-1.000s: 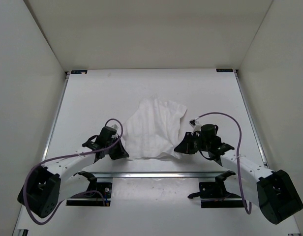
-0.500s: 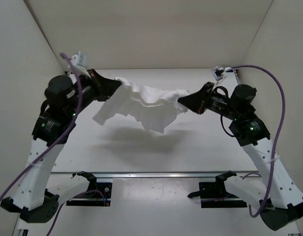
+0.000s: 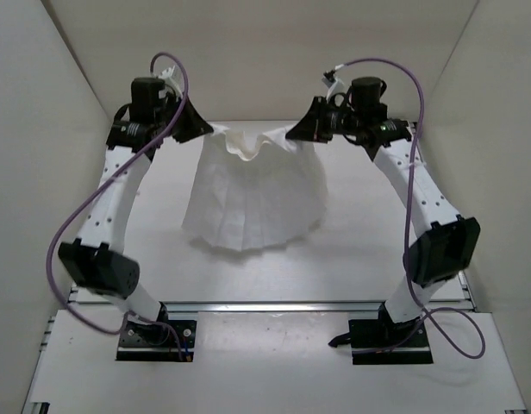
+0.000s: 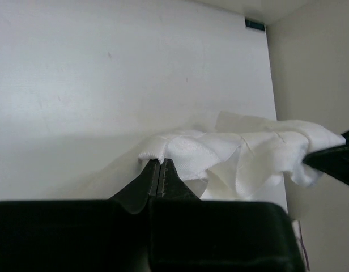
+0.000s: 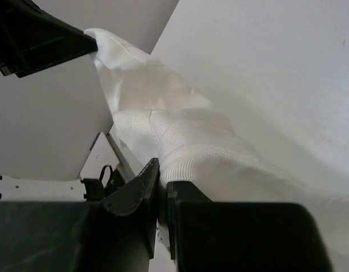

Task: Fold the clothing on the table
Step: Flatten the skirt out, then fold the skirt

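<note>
Top view: clothing [image 3: 257, 194] hangs in the air above the middle of the worktop [image 3: 377, 250], toward its far side, strung between both arms raised high; left fingers [image 3: 205, 131] pinch one upper corner, right fingers [image 3: 293, 132] the other; held edge runs left to right and sags with a crumple at mid-span; cloth falls from it like a curtain, crease lines running top to hem, flaring wider below; whether the hem touches the worktop or hangs just above, cannot tell; Left wrist view: left fingers [image 4: 160, 165] pressed together on a bunched corner of cloth, the top edge leading off to the right toward the other arm's dark tip at the frame edge; Right wrist view: right fingers [image 5: 162, 170] closed on a thick roll of fabric, the edge stretching away to the left fingers [image 5: 84, 42]; Judgement: step in hand is the lift-and-spread ahead of folding; next move likely calls for drawing the arms slightly apart to take out the sag, then lowering hem first so the cloth lies flat without bunching
</note>
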Available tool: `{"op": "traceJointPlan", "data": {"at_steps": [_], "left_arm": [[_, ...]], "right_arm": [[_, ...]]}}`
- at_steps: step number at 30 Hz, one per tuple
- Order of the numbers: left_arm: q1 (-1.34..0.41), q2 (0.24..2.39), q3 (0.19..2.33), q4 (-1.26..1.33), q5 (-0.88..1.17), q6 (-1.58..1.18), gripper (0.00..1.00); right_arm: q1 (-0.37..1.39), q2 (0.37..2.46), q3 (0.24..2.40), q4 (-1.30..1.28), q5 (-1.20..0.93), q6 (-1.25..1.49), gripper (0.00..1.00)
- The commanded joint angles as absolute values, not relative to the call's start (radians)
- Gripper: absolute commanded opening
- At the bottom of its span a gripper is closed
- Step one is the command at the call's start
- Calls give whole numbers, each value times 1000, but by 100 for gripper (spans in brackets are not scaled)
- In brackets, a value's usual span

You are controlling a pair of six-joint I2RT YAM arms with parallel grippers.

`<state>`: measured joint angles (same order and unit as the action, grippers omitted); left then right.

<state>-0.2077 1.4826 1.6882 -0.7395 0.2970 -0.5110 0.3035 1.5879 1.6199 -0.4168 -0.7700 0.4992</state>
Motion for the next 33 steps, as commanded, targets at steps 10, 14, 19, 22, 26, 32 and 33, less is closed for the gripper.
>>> {"op": "traceJointPlan", "data": {"at_steps": [10,14,19,22,26,32,33], "left_arm": [[-184,1430,1677,-628,311,-492,0],[-222,1289,1224,-494,304,-528,0],[-320,1155,844,-475,249,-517,54],[-296,1073,714,-482,262,-518,68],[-308,997,628,-502,230,-526,72],[-324,1046,548,-424,154,-566,73],[-331,1054,528,-402,144,-572,73]], "right_arm": [[230,1642,1676,-341,-828,488,0],[229,1556,1311,-186,-786,518,0],[305,1428,1011,-250,-458,470,42],[345,1309,844,-206,-358,488,55],[360,1220,761,-219,-278,474,55],[331,1282,716,-218,-261,439,56],[333,1299,715,-201,-256,436,55]]}}
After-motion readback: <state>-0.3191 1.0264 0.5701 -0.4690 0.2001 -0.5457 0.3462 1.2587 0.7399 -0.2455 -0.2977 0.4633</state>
